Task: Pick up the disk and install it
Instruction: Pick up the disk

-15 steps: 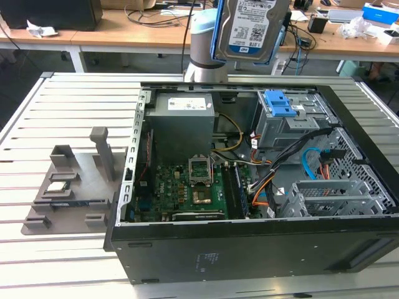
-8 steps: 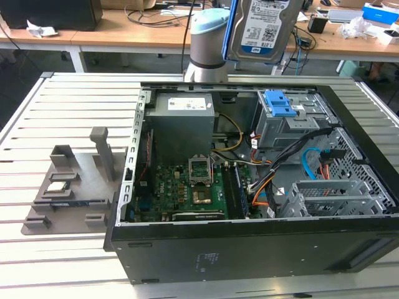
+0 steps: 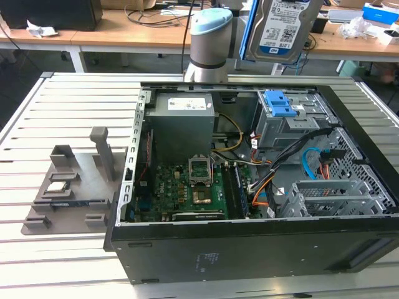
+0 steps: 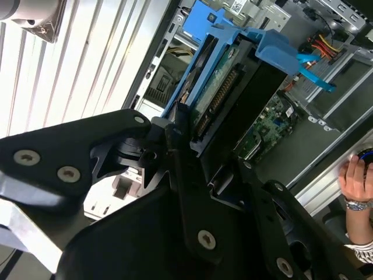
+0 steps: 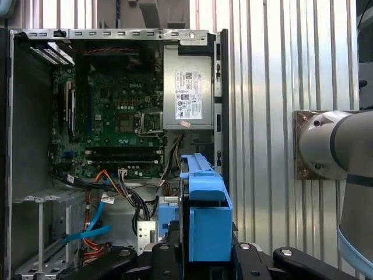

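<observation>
My gripper point(image 4: 198, 146) clenches the disk point(image 3: 282, 28) between 2 fingers — upright, blue bracket around it — with the open computer case point(image 3: 249, 249) lying below my fingertips.

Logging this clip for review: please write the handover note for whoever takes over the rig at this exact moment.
Gripper: shut on the disk, clamping its blue bracket.
Disk: held aloft over the open computer case, touching nothing else.
Drive cage with blue latch: sits inside the case, disk not in it.
Done: pick-up.
Left: disk not yet installed.
</observation>
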### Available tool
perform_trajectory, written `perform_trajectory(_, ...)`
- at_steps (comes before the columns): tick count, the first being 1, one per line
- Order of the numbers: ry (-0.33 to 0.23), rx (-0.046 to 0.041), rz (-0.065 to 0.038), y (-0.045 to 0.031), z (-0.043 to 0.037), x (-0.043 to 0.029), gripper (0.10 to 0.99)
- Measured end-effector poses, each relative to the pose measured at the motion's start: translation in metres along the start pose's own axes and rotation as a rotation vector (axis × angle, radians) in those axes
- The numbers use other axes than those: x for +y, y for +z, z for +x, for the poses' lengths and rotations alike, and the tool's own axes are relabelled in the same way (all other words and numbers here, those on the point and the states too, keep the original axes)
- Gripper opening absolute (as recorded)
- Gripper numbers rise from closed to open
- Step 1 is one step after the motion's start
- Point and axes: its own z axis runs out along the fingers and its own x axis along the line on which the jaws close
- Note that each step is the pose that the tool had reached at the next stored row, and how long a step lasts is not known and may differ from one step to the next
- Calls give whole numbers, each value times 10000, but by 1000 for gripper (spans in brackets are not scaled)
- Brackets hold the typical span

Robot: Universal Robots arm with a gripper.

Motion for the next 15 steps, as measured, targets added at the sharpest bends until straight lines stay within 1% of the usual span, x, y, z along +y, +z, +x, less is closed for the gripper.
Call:
perform_trajectory(1,1,0,0,-2,-1,-40,365)
perform_trajectory(2,0,0,0,-3,-1,-63,365)
perform_trajectory(5,0,0,0,-8,-3,-187,365)
perform_trajectory(6,-1,-1,0,-8,-3,-199,365)
perform_trajectory(12,0,0,0,-9,-1,-208,365)
perform_trajectory(15,0,2,0,-10,22,-209,365)
